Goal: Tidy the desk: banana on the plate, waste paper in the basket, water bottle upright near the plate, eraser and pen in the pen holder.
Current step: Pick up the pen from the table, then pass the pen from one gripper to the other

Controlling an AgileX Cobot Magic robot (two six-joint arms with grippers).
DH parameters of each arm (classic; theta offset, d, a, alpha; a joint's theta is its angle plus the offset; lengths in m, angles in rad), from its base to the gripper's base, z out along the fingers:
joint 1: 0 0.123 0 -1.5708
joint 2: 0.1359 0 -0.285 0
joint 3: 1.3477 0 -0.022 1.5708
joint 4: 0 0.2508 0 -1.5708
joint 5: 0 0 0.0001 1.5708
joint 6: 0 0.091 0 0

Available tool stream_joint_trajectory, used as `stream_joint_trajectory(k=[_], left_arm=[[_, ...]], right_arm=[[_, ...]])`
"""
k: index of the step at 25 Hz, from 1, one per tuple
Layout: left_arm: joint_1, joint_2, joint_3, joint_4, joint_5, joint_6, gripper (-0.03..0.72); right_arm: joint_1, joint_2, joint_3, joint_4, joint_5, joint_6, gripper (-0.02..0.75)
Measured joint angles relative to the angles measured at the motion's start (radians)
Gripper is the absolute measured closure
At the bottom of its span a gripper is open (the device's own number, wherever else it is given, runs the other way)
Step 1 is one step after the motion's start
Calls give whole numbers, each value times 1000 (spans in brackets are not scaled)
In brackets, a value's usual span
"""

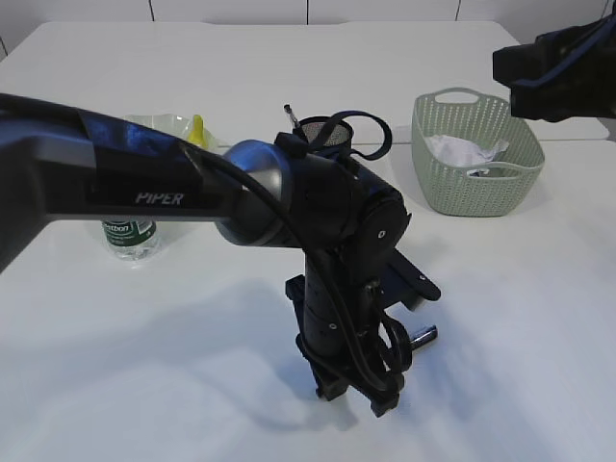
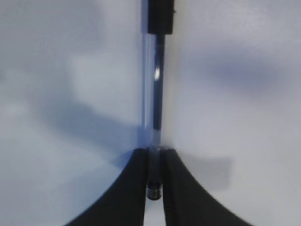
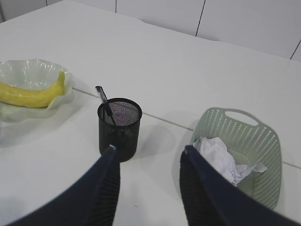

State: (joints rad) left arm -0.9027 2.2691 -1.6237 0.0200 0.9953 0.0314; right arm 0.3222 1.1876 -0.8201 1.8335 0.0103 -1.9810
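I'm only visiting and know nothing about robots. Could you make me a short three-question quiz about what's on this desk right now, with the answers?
1. True or false: the banana lies on the plate.
2. What is in the basket? A) crumpled paper B) an eraser C) nothing
3. Fill the gap: the left tool has its fingers on either side of a ____ lying on the desk.

Key
1. True; it rests in the ruffled green dish.
2. A; white waste paper sits inside.
3. Pen; another pen already stands in the pen holder. The right tool hangs open, holding nothing.
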Motion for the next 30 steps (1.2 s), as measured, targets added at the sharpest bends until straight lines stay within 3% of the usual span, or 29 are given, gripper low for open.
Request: stream_joint_trajectory(k=[12,18,30], left_arm=[[0,-64,4,42,-51,0,648],[31,-118,6,42,-92,-12,648],[67,-204,8,52,-109,-31,648]], right_arm=[[0,0,0,0,0,2,419],[0,0,0,0,0,24,419],[0,0,0,0,69,188,419]])
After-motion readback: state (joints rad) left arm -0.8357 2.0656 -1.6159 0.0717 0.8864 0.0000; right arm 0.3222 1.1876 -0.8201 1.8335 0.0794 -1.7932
